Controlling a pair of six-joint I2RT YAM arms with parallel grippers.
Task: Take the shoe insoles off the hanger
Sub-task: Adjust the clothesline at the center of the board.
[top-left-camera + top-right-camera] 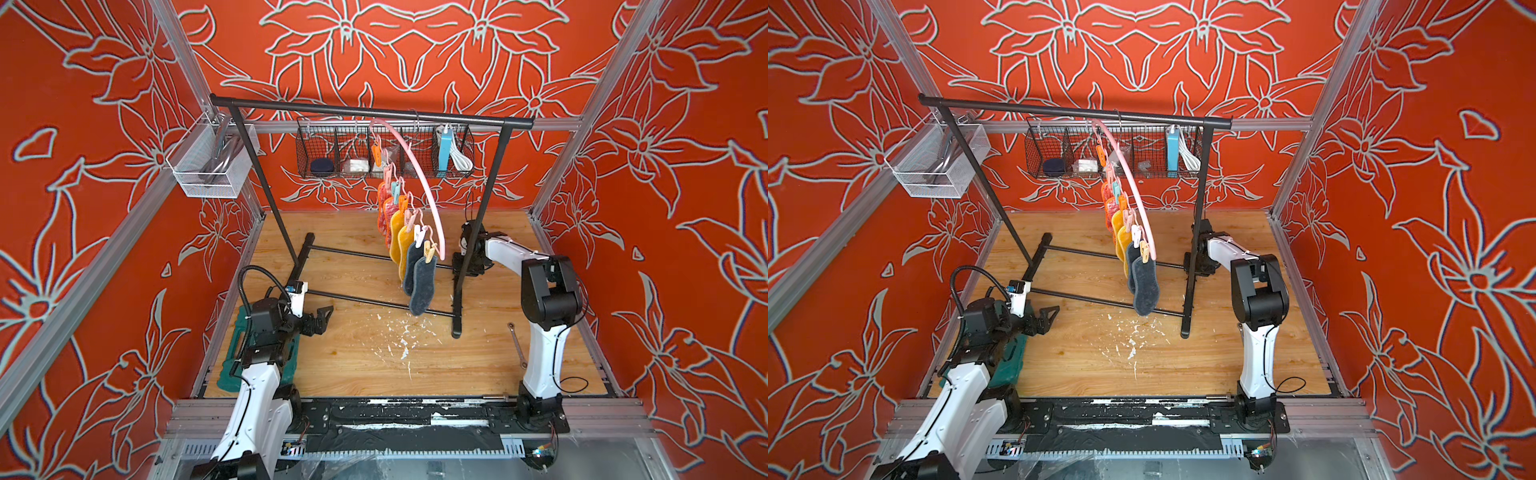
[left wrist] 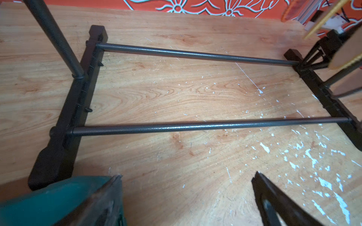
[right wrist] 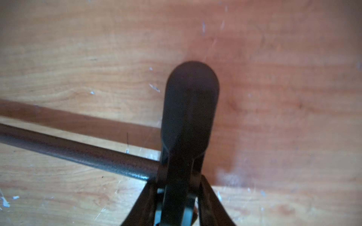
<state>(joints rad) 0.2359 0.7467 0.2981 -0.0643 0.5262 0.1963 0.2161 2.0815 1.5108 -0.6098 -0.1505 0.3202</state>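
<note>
On the hanger [image 1: 424, 187] hang six insoles [image 1: 423, 286]; left hand [image 1: 323, 316] gapes wide, right hand [image 3: 178, 180] grips the rack [image 1: 332, 108].

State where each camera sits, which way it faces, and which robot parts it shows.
Top views: high in front, looking down and back at the rack and insoles; left arm, right arm show.
Left wrist: low, facing across the rack's bars; open left hand shows.
Right wrist: down on a rack foot; right hand fingers flank it.
Shared: both wrist views show the rear bar.
</note>
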